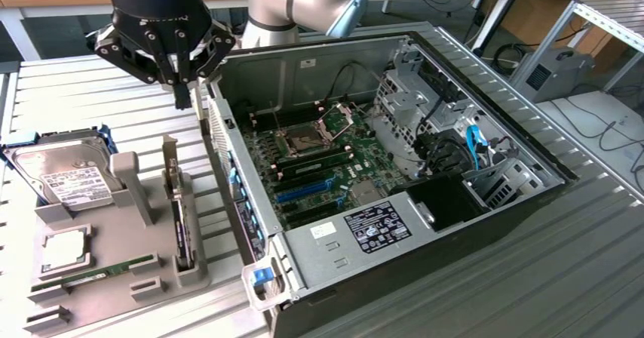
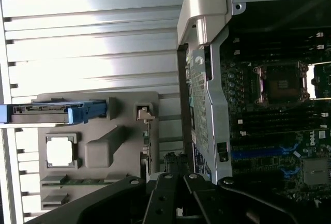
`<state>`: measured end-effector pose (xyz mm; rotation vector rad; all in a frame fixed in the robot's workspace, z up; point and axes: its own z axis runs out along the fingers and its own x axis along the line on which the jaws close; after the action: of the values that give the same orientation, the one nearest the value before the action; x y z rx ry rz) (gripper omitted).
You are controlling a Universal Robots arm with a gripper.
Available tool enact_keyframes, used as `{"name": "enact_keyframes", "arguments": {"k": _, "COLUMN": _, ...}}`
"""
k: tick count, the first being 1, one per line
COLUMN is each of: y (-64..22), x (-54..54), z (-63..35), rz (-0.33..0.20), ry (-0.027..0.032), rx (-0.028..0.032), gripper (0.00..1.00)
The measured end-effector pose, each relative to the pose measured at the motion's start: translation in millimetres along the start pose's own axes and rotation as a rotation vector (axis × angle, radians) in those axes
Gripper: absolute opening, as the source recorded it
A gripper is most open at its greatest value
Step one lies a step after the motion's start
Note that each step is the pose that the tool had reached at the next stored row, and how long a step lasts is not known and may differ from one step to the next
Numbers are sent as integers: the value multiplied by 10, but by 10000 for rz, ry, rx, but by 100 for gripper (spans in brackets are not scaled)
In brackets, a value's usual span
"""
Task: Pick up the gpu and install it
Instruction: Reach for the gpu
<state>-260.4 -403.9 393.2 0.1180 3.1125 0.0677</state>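
The gripper (image 1: 181, 96) is seen over the slatted metal table (image 1: 90, 104), above the strip between a grey holder (image 1: 101, 296) and the rear wall of an open computer case (image 1: 292, 66). Its fingers are pressed together and nothing is held between them. No part is touched by it.

The gpu (image 1: 177, 210) is stood on edge in a slot along the holder's side nearest the case, with its silver end bracket (image 1: 169, 157) pointing up. In the wrist view it is seen edge-on as a thin strip (image 2: 146, 144) at that same side of the holder. The gripper is held higher than the card and a little past its bracket end.

The holder is placed near the table's edge on the exterior view's left. A silver hard drive (image 1: 65, 176) with a white label is kept at the holder's far end, and a square processor chip (image 1: 62, 251) and a long green memory stick (image 1: 101, 270) are laid nearer its front end.

The case is laid on its side towards the middle of the table, with the motherboard (image 1: 322, 157) exposed inside.
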Motion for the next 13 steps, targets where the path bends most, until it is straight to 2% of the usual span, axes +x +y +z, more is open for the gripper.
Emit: {"name": "enact_keyframes", "arguments": {"k": 13, "y": -131, "x": -10, "z": -2, "rz": 0, "ry": 0, "rx": 0, "gripper": 11}}
